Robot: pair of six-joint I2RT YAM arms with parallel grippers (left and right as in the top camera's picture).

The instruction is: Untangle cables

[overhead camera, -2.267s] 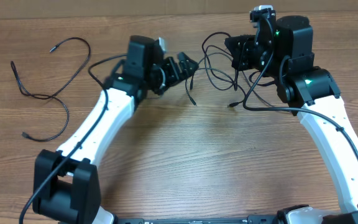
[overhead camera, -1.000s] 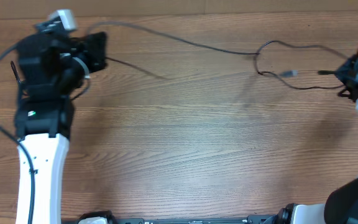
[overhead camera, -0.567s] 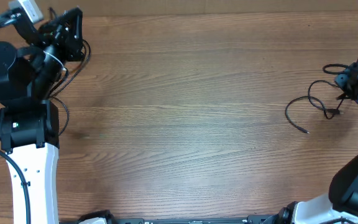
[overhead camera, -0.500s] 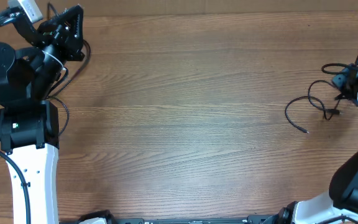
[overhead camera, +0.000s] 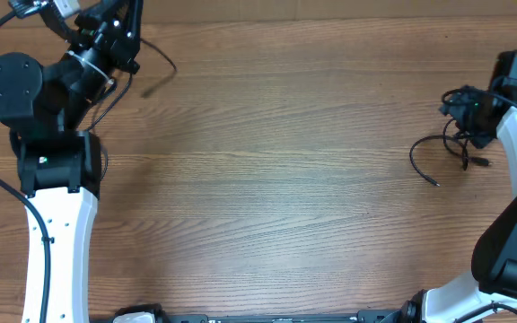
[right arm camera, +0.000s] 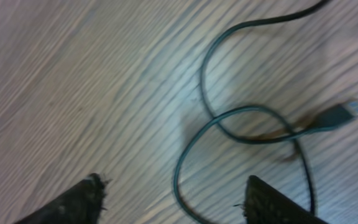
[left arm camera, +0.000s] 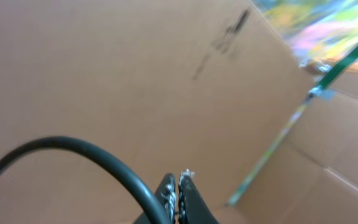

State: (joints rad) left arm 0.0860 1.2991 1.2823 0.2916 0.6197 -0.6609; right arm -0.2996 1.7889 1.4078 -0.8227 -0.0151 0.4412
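Wooden table (overhead camera: 267, 197), nearest stretch and middle: bare, with no cord lying across it.

Item 1, right-hand cord (overhead camera: 413, 157): lay loose on the wood near the right edge in a slack open loop, its plug (right arm camera: 347, 111) flat on the boards.

Item 2, right gripper (right arm camera: 173, 183): fingers (right arm camera: 82, 196) stood wide apart over that loop, gripping nothing. Half a second before, this cord had been drawn up to the gripper at the table's edge. It had since been let go and had settled.

Item 3, left gripper (left arm camera: 178, 186): raised at the far left corner, fingers pressed together on the left-hand cord (overhead camera: 170, 65). The arm had swung further toward the back. The cord's free tail now hung out to the right of it, clear of the wood.

Item 4, cardboard wall (left arm camera: 104, 62): filled the left wrist's view, behind the table.

Assessment: the two cords, a second ago one line stretched across the table, were now well apart on opposite sides, so that knot appeared undone. The held cord was yet to be laid down. A further cord lay on the table at the left, behind the left arm.
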